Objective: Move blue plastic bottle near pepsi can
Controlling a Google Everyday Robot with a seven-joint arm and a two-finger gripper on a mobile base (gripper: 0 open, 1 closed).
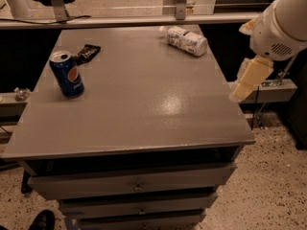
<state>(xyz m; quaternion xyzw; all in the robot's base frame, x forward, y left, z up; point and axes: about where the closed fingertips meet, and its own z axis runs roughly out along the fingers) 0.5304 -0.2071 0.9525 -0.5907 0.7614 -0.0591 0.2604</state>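
Observation:
The blue plastic bottle (186, 40) lies on its side near the far right corner of the grey table (144, 99), with its white cap pointing left. The pepsi can (67, 74) stands upright at the left side of the table, dark blue with the round logo facing me. My gripper (248, 79) hangs at the right edge of the view, off the table's right side and nearer to me than the bottle. It holds nothing that I can see. It is far from both the bottle and the can.
A small flat black wrapper (87, 53) lies just behind the can. The table top sits on a cabinet with drawers (136, 186) facing me. A rail (144, 20) runs behind the table. Speckled floor (273, 176) lies to the right.

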